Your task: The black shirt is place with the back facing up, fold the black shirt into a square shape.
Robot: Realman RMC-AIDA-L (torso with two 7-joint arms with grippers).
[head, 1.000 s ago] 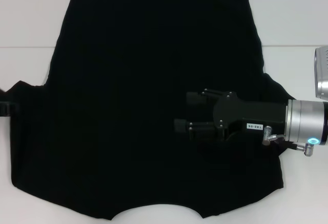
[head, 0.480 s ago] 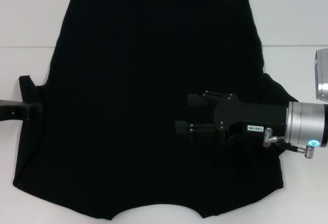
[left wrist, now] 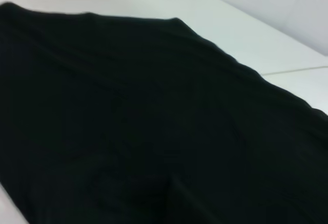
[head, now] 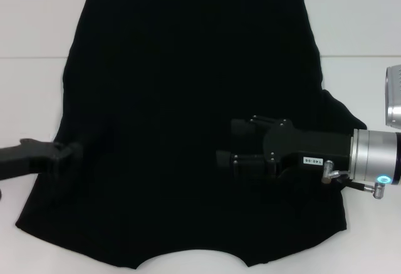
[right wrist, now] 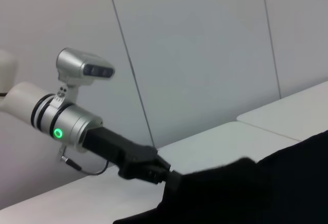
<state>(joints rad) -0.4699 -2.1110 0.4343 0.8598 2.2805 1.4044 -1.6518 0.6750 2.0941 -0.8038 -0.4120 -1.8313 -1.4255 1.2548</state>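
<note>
The black shirt (head: 188, 98) lies spread flat on the white table (head: 31, 23), with no lettering showing. My left gripper (head: 72, 152) has come in from the left and is over the shirt's left edge, shut on the left sleeve fabric. The right wrist view shows it (right wrist: 166, 175) pinching raised cloth (right wrist: 256, 193). My right gripper (head: 229, 143) hovers low over the shirt's right half, pointing left, with its fingers apart and empty. The left wrist view shows the shirt (left wrist: 154, 131) from close up, with bare table and wall beyond.
The table has a seam line (head: 357, 55) running across it behind the shirt's middle. A silver housing (head: 393, 98) sits at the right edge. The shirt's neck cut-out (head: 191, 263) is at the near edge. Bare table (left wrist: 246, 29) surrounds the shirt.
My left gripper has moved right and nearer, carrying the left sleeve in over the shirt body. The sleeve no longer sticks out at the left. My right gripper dropped slightly.
</note>
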